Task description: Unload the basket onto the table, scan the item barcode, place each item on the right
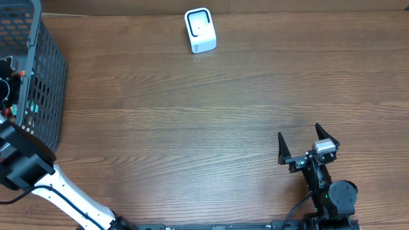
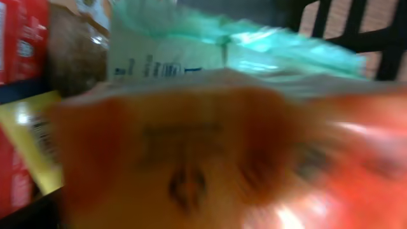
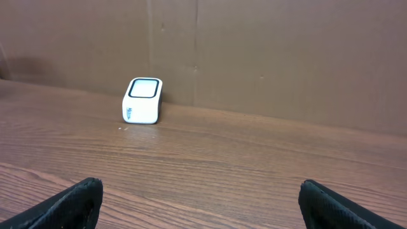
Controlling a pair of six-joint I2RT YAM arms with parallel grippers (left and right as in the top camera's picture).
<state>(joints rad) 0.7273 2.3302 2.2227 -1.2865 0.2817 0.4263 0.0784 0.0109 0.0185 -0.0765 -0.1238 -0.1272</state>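
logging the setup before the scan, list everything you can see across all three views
table: 1, brown wood, under everything
basket: 1, dark grey mesh, far left edge of the table
scanner: 1, white with a dark-rimmed window, top centre, standing alone
orange packet: 1, blurred, fills the left wrist view, in the basket
green-and-white bag: 1, behind the orange packet
red box: at least 1, upper left of the packet
yellow pack: 1, barcode on it, below the red box
left arm: 1, white and black, lower left, reaching into the basket
right gripper: 1, black, open, lower right, holding nothing
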